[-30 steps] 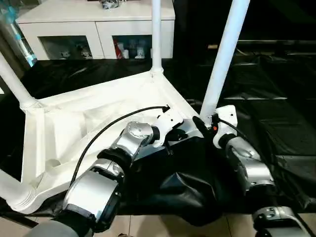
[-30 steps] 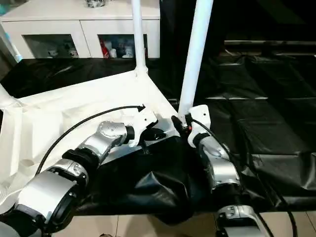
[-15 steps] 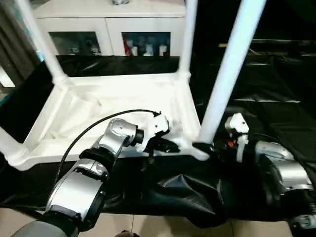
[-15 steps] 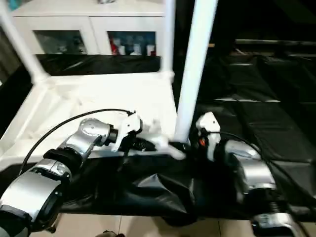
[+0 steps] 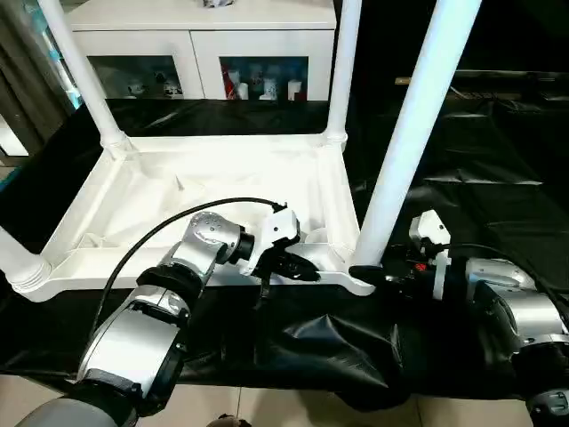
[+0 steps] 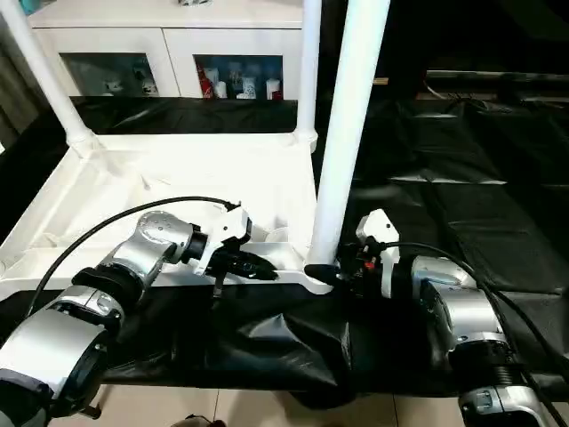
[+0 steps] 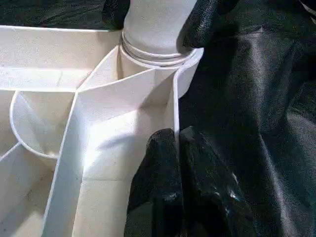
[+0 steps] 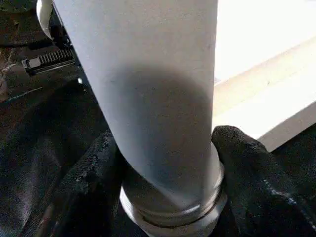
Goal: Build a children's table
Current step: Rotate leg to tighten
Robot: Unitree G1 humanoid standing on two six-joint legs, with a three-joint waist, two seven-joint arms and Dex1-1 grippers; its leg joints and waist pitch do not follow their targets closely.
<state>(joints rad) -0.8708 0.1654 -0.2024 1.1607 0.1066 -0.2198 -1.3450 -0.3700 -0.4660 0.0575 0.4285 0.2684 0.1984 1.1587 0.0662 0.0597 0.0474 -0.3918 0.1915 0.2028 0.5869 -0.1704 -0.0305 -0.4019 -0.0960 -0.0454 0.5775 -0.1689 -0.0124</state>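
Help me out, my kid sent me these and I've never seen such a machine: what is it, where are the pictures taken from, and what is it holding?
It is a humanoid robot with two silver arms, each ending in a gripper of two black fingers. The two wide pictures come from a stereo camera on its head, looking down over its forearms. The two close-ups come from cameras on its wrists.

On black sheeting lies a white children's table, upside down, its ribbed underside up and its legs pointing upward. Behind stands a white cabinet with glass doors.

The left gripper is shut on the near rim of the table; its wrist view shows the fingers pinching that thin wall. The right gripper has one finger either side of the nearest leg, just above its corner socket.
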